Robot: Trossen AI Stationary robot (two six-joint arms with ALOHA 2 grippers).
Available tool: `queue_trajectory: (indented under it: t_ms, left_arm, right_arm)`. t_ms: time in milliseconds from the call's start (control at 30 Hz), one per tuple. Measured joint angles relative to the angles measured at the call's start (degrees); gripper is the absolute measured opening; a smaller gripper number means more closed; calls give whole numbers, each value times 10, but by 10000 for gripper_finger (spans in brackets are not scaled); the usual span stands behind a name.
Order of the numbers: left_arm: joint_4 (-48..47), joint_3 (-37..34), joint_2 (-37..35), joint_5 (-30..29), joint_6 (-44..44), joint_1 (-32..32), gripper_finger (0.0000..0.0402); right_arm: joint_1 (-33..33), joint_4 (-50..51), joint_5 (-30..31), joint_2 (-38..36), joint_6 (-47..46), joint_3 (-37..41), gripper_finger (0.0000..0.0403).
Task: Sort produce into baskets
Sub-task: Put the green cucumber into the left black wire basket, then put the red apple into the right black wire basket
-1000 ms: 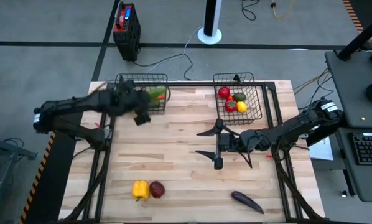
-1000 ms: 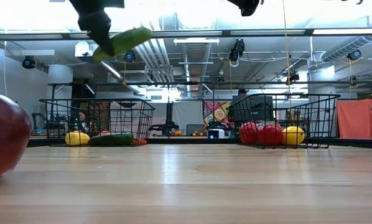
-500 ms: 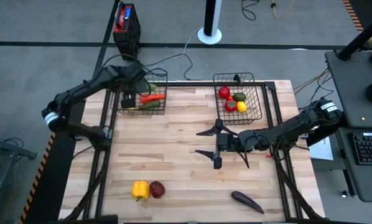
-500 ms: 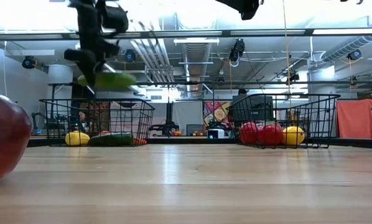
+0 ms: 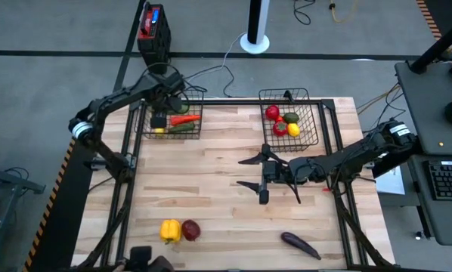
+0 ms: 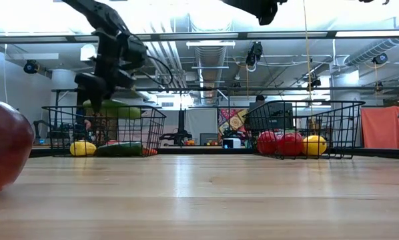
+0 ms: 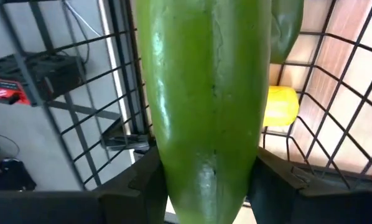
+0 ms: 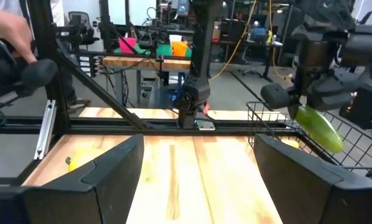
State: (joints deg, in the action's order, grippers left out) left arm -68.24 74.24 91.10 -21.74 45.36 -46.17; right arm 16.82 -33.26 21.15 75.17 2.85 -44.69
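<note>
My left claw point(image 6: 101, 100) grips a cucumber point(image 7: 204, 99) just above the basket rim point(image 6: 103, 108); right claw point(image 5: 258, 173) gapes over open tabletop point(image 5: 211, 196).

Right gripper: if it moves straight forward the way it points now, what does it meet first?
The right gripper, open, points across bare table toward the far left edge. The way looks free up to the black frame post there; the left basket sits off to one side, though depth is uncertain.

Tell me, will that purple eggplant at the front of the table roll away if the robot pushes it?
The eggplant looks long, smooth and slightly curved, so a sideways nudge would probably roll it a little, then the curve would likely stop it. Pushed endwise it would more likely slide or spin on the table. It appears to be a light toy, so easy to lift.
</note>
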Motion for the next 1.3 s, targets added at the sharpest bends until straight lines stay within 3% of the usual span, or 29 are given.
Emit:
queue_trajectory:
  t_ms: [367,1133,1300]
  left_arm:
    - [7,0,45,-18,-10,-4,159]
    - [62,0,44,-38,-9,-6,203]
    - [56,13,39,-38,-50,0,203]
  right_arm:
    - [0,3,0,0,1,0,293]
    - [0,4,0,0,1,0,297]
    - [0,12,0,0,1,0,292]
